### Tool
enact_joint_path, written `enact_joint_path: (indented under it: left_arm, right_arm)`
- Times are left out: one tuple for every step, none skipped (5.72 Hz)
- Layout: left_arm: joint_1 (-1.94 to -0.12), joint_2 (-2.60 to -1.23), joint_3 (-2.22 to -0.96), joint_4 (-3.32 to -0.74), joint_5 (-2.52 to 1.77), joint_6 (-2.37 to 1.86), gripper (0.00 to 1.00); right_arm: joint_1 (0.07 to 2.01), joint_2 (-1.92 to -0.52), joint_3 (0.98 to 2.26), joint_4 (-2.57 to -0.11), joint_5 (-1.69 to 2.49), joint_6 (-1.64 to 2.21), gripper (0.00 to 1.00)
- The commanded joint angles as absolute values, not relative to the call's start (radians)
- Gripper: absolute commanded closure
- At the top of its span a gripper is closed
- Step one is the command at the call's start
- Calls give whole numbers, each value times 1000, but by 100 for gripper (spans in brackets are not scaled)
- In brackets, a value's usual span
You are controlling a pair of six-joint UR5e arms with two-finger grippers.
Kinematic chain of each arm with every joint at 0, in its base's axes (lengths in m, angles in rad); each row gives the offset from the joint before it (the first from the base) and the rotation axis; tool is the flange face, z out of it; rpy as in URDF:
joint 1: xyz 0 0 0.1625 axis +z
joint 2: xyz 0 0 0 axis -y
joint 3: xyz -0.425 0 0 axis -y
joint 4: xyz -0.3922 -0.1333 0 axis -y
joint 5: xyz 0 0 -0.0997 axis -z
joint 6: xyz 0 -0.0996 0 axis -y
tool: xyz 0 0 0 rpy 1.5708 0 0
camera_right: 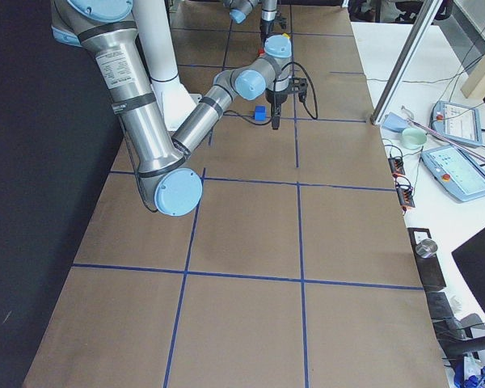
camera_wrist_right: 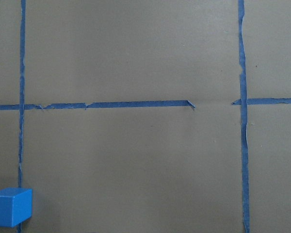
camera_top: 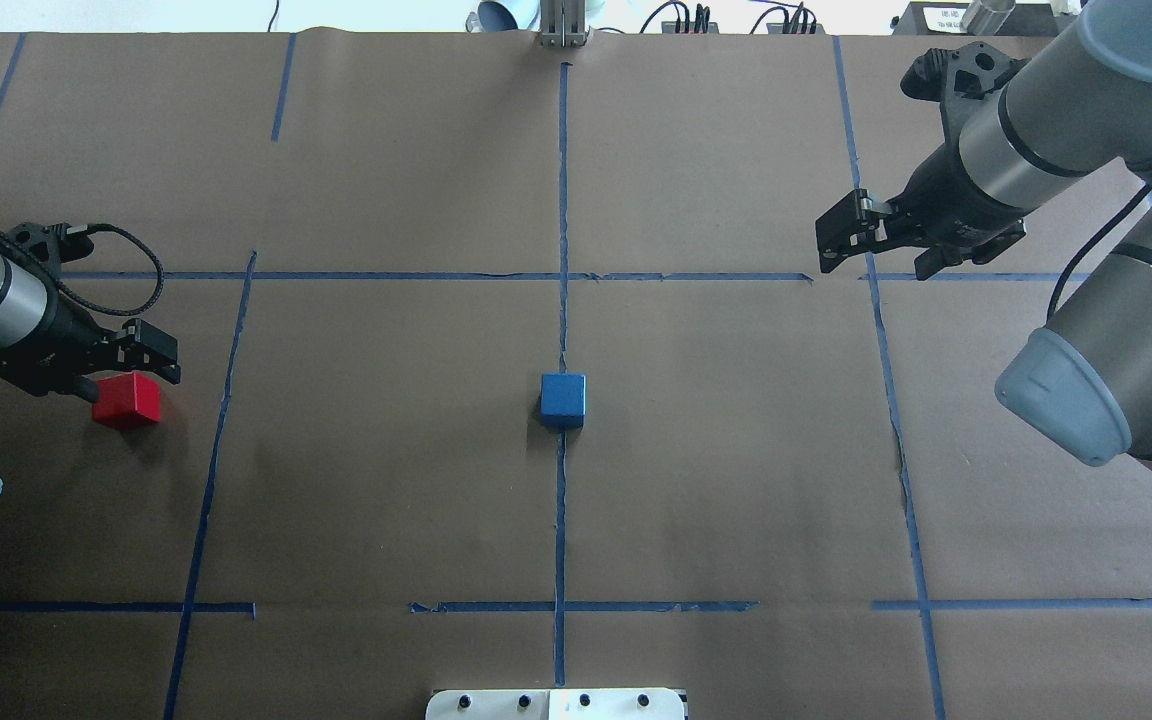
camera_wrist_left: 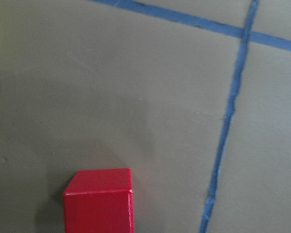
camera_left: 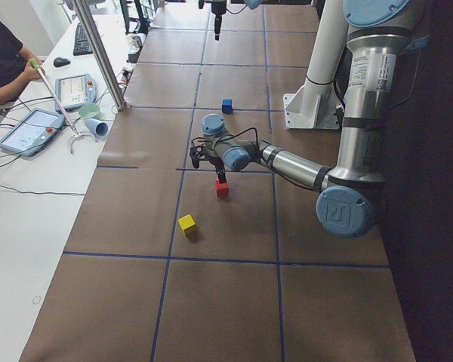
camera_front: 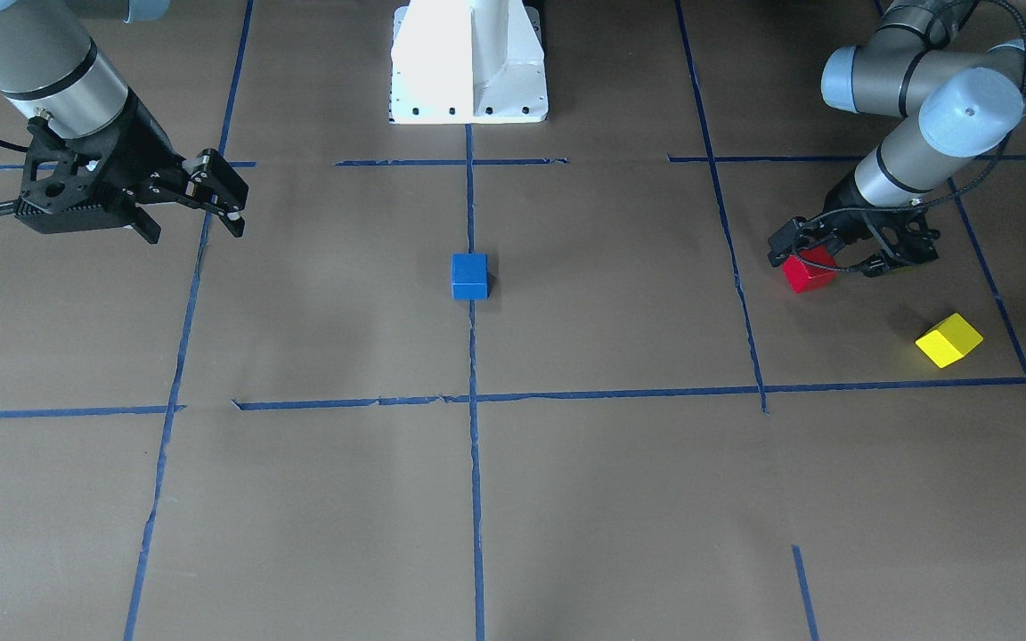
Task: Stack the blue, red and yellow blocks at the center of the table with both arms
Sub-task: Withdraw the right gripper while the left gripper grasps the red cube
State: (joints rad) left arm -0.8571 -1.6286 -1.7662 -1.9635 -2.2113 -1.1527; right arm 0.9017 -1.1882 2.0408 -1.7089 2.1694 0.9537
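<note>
The blue block (camera_front: 469, 276) sits at the table's centre on the middle tape line; it also shows in the overhead view (camera_top: 563, 398) and in the bottom left corner of the right wrist view (camera_wrist_right: 9, 208). My left gripper (camera_top: 126, 375) is open above the red block (camera_top: 128, 400) at the table's left side; the block fills the bottom of the left wrist view (camera_wrist_left: 99, 201). The yellow block (camera_front: 948, 339) lies tilted on the table near it, toward the operators' side. My right gripper (camera_top: 871, 262) is open and empty, high over the far right.
The white robot base (camera_front: 468, 62) stands at the robot-side edge. Blue tape lines (camera_top: 562, 220) divide the brown table. A side desk with tablets (camera_left: 30, 132), a cup (camera_left: 97, 127) and a metal pole (camera_left: 102, 53) stands beyond the operators' edge.
</note>
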Motion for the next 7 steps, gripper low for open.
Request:
enact_joint_path:
  left_arm:
    - [-853, -1621, -1744, -1960, -2169, -1148, 0]
    - [-851, -1623, -1724, -1962, -2172, -1123, 0]
    - [-844, -1634, -1692, -1965, -2174, -1123, 0]
    - [-836, -1635, -1690, -1965, -2175, -1121, 0]
    - [-831, -1635, -1693, -1965, -2181, -1124, 8]
    - [-830, -1632, -1692, -1962, -2180, -1123, 72]
    - [-830, -1626, -1695, -1962, -2175, -1120, 98]
  right_arm:
    - [900, -1190, 2045, -1709, 2169, 956, 0]
    - [900, -1190, 2043, -1709, 2169, 956, 0]
    - [900, -1189, 2043, -1709, 2168, 956, 0]
    - [900, -1190, 2040, -1709, 2168, 956, 0]
    - [899, -1189, 2040, -1709, 2168, 956, 0]
    - [899, -1189, 2040, -1709, 2168, 956, 0]
    - [899, -1189, 2042, -1709, 2168, 960, 0]
